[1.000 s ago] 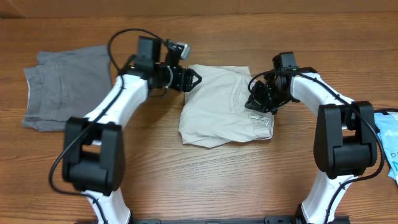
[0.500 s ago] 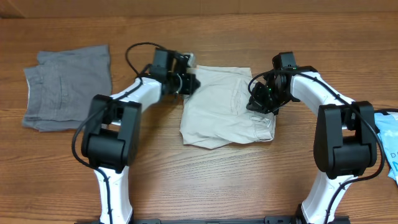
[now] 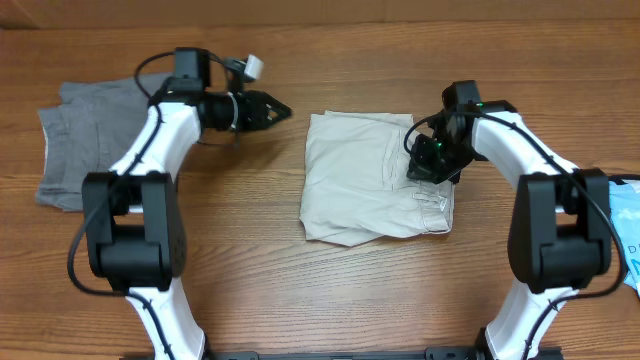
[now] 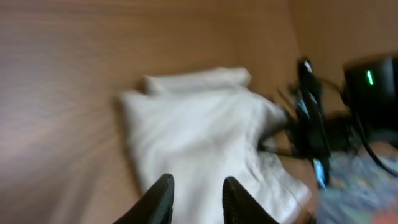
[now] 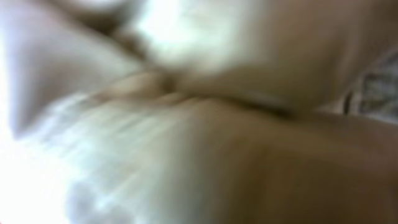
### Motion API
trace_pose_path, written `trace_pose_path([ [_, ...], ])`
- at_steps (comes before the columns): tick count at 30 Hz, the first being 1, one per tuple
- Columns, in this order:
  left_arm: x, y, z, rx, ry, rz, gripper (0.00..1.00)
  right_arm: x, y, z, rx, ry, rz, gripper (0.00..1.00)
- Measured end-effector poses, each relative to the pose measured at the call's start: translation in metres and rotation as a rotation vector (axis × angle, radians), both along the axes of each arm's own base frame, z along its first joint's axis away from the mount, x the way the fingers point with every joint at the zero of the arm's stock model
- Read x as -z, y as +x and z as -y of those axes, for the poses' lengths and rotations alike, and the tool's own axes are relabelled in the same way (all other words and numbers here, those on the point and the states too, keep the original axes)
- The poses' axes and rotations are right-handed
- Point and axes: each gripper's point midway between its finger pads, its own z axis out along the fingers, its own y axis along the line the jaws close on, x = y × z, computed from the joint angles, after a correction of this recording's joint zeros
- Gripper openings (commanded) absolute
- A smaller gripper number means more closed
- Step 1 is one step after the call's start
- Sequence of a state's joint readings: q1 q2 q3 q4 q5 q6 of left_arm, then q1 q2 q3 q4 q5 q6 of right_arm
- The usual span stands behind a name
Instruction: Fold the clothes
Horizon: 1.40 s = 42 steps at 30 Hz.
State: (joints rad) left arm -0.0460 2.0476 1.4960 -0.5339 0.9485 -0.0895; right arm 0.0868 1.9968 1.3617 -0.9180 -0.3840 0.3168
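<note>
Overhead, right hand (image 3: 432, 166) gripping beige shorts (image 3: 358, 182)

Cream shorts (image 5: 205, 168) seen very close and blurred, frame almost filled, folds gathered at a dark crease mid-frame

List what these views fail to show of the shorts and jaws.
Right jaws: overhead, hidden beneath the right arm; right wrist view, too blurred, only cream shorts fill it; any hold unseen.
Light-blue item: overhead, cut off by the right edge.
Grey shorts: overhead, partly covered by the left arm.
</note>
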Motion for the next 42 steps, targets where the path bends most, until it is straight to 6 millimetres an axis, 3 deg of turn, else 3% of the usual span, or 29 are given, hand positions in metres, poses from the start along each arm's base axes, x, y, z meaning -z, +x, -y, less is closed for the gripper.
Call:
trace_pose_path([
  [3, -0.008, -0.037, 0.031, 0.109, 0.028, -0.051, 0.26, -0.026, 0.012, -0.01, -0.056, 0.081, 0.113, 0.09],
  [5, -0.001, -0.059, 0.05, 0.171, 0.076, -0.095, 0.25, -0.039, 0.014, -0.015, -0.075, 0.116, 0.15, 0.09],
  [10, 0.036, -0.114, 0.089, 0.317, 0.229, -0.157, 0.29, -0.049, 0.025, -0.022, -0.079, 0.159, 0.212, 0.09],
  [12, 0.055, -0.136, 0.094, 0.359, 0.295, -0.183, 0.31, -0.049, 0.031, -0.025, -0.078, 0.167, 0.237, 0.09],
  [15, 0.085, -0.171, 0.095, 0.424, 0.415, -0.225, 0.34, -0.041, 0.033, -0.024, -0.056, 0.143, 0.224, 0.09],
  [20, 0.112, -0.205, 0.09, 0.491, 0.552, -0.25, 0.31, 0.004, 0.029, 0.004, 0.124, -0.059, 0.086, 0.1],
  [27, 0.114, -0.211, 0.086, 0.503, 0.588, -0.261, 0.3, 0.003, 0.059, 0.032, 0.284, -0.048, 0.15, 0.09],
  [31, 0.113, -0.211, 0.086, 0.503, 0.59, -0.263, 0.33, -0.006, 0.059, 0.052, 0.292, 0.024, 0.137, 0.1],
  [34, 0.11, -0.211, 0.084, 0.505, 0.606, -0.271, 0.38, -0.014, 0.047, 0.057, 0.259, 0.061, 0.107, 0.13],
  [37, 0.099, -0.202, 0.084, 0.498, 0.626, -0.259, 0.4, -0.027, 0.023, 0.056, 0.225, 0.069, 0.046, 0.14],
  [42, 0.047, -0.157, 0.108, 0.445, 0.581, -0.064, 0.47, -0.052, -0.022, 0.042, 0.164, 0.071, -0.069, 0.15],
])
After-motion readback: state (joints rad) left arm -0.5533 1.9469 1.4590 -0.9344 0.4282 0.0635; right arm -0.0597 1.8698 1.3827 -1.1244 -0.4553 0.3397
